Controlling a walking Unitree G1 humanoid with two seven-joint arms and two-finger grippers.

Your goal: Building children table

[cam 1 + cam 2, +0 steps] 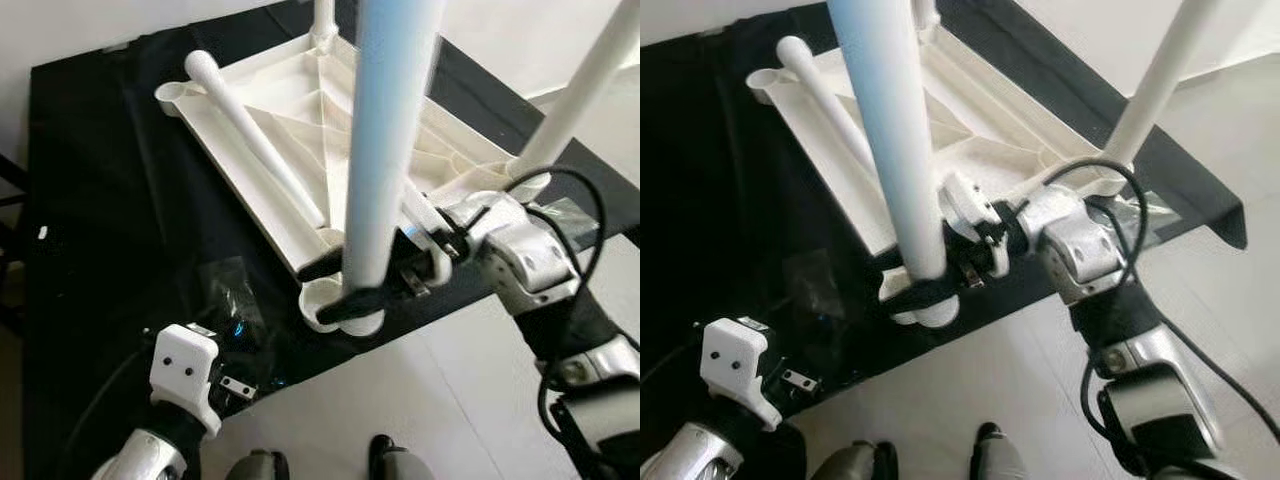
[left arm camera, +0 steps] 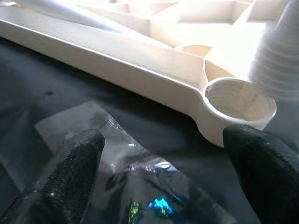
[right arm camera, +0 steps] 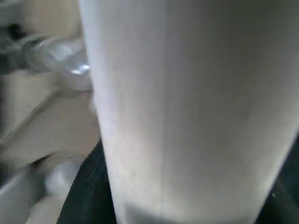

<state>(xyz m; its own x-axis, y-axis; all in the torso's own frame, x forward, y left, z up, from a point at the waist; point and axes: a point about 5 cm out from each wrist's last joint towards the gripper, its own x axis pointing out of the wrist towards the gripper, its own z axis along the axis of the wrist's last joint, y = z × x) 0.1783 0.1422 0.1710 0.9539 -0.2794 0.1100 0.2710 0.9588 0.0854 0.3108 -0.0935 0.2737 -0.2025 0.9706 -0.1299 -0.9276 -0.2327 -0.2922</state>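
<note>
Left eye view, lowest in the frame, shows the left hand [image 1: 235, 385] at lower left, its fingers [image 2: 70, 165] spread apart over a clear bag [image 1: 230, 300] on the black cloth [image 1: 100, 200]; it holds nothing.

Just above centre-bottom, the right hand [image 1: 345, 285] reaches in from the right and pinches the leg [image 1: 385, 150] close to its lower end, one black finger on each side. That lower end sits at the socket [image 1: 340, 315] on the near corner of the tabletop [image 1: 290, 120]. In the left wrist view the leg's threaded end [image 2: 275, 70] hangs just above and beside the socket's rim, so it looks not yet screwed home.

The leg's long axis runs nearly upright, tilting slightly rightward as it rises out of the top of the frame, threaded end down. It looks like smooth, stiff, hollow plastic: light, but slick, and long enough to lever against a low grip. A hold near the bottom, as now, probably suits steering the thread.

Farther up, the tabletop lies upside down, ribs showing, with a loose leg [image 1: 255, 135] lying diagonally across it. Two more legs [image 1: 585, 85] stand at the far corners.
</note>
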